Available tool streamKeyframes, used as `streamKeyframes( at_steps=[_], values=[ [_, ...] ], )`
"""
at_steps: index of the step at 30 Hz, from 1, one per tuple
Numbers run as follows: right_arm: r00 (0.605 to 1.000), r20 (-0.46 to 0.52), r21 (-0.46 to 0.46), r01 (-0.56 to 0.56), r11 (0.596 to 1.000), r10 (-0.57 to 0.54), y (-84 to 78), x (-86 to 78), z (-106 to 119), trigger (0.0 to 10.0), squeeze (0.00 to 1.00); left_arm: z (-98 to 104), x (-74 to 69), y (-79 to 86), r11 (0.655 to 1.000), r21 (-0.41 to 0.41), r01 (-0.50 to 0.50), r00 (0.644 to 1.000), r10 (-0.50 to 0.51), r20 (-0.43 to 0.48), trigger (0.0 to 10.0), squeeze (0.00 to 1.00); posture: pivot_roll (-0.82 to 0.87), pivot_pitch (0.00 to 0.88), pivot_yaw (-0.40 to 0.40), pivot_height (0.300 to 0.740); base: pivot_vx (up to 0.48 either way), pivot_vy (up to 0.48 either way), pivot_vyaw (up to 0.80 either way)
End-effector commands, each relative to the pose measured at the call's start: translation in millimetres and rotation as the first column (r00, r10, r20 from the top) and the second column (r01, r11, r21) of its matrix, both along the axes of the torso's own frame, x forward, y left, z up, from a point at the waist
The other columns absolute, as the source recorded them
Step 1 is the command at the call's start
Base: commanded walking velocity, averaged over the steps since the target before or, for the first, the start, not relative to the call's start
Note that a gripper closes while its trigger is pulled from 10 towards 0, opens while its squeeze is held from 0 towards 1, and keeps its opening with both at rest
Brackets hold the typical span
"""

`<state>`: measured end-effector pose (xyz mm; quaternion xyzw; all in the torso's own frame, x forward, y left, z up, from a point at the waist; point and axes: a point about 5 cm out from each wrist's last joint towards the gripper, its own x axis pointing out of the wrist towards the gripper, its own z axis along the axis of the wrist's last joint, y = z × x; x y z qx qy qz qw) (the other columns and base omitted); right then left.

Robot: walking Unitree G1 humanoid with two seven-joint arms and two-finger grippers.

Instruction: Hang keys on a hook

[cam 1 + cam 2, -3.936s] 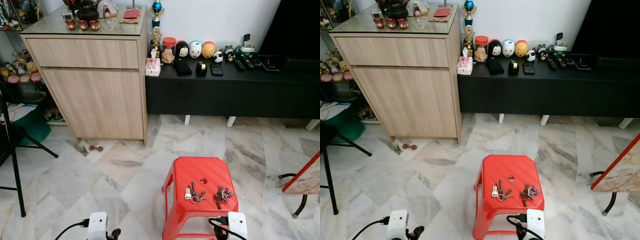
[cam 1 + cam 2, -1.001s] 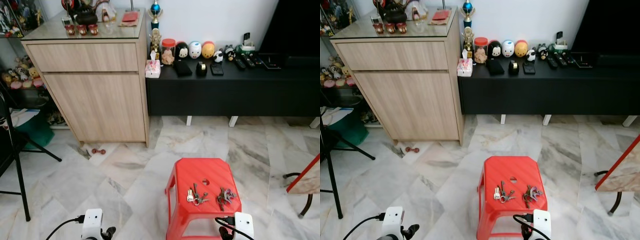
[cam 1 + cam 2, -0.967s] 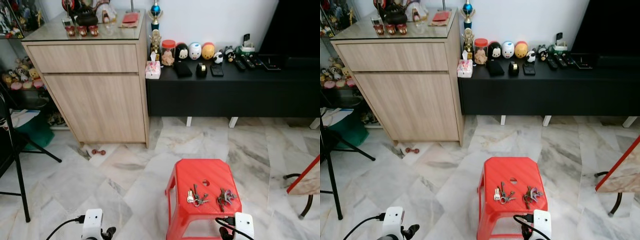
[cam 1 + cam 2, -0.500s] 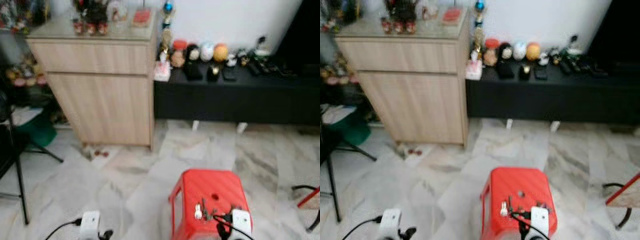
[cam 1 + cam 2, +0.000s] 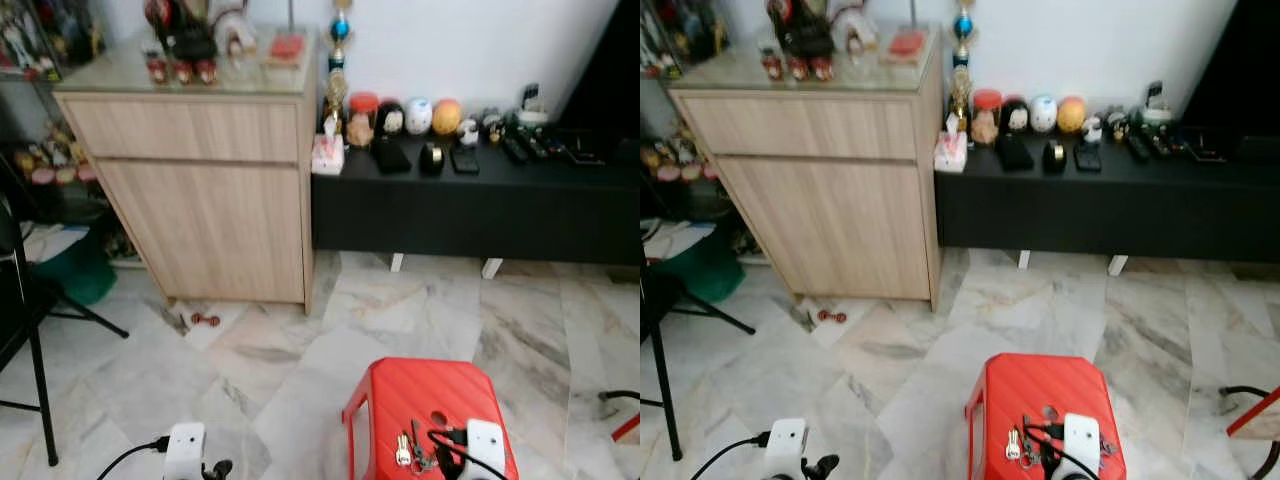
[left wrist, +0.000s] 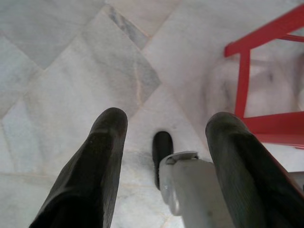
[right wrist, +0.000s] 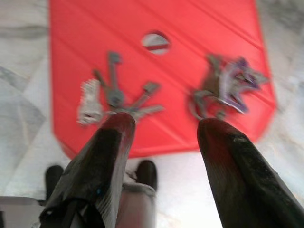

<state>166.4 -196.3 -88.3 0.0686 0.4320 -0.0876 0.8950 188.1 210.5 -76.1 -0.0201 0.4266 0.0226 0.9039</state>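
Two bunches of metal keys lie on the flat top of a red plastic stool (image 7: 156,71): a silver bunch of keys (image 7: 114,102) fanned out toward one side edge, and a darker bunch of keys with a purple tag (image 7: 228,88) toward the opposite side edge, well apart from the first, with the stool's round centre hole (image 7: 156,42) between and beyond them. The right tool (image 7: 164,126) hovers over the stool's near edge, its two black fingers spread apart and holding nothing. The left tool (image 6: 164,126) hangs beside the stool over the grey marble floor (image 6: 61,61), fingers apart too. Beyond stand a light wooden cabinet (image 5: 195,190) and a low black TV console (image 5: 470,195).
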Motion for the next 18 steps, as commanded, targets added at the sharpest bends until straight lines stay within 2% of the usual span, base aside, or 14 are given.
streamKeyframes(
  at_steps=[1, 18],
  values=[
    [1.000, 0.016, -0.003, 0.021, 1.000, -0.021, -2.7, 3.7, 2.1, 10.0, 0.00, -0.8, -1.1, 0.1, 1.000, 0.002, 0.005, 1.000, -0.005, -0.012, 10.0, 0.00, -0.01, 0.000, -0.028, 0.740, 0.000, 0.000, 0.00],
    [1.000, 0.009, -0.004, 0.028, 1.000, -0.027, -8.5, 1.1, 1.8, 10.0, 0.00, -1.5, -2.5, 0.0, 1.000, 0.010, 0.013, 1.000, -0.013, -0.015, 10.0, 0.00, -0.01, 0.000, -0.031, 0.740, 0.000, 0.000, 0.00]
  ],
)
